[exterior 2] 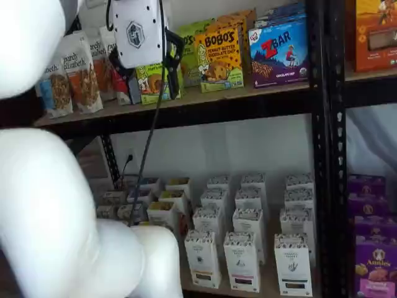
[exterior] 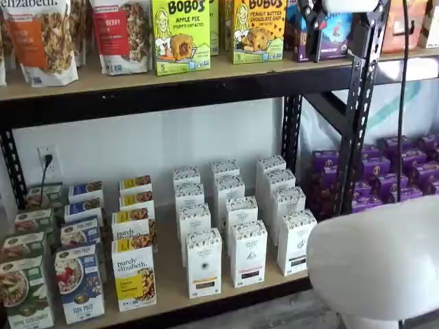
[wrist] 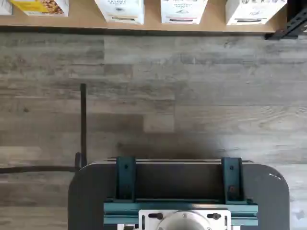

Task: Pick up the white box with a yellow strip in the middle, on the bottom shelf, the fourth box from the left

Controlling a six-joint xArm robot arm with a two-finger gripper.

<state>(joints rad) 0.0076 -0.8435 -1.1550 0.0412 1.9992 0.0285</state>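
Observation:
The white box with a yellow-gold strip stands at the front of the bottom shelf, just right of a yellow-labelled "purely elizabeth" box. It also shows in a shelf view and in the wrist view. Alike white cartons with black strips stand to its right and behind it. My gripper hangs high up in front of the upper shelf, far above the box. It also shows in a shelf view. Its white body sits above the black fingers.
Bobo's boxes and granola bags line the upper shelf. Purple boxes fill the neighbouring bay past a black upright. My white arm blocks part of both shelf views. A dark mount and wood floor show in the wrist view.

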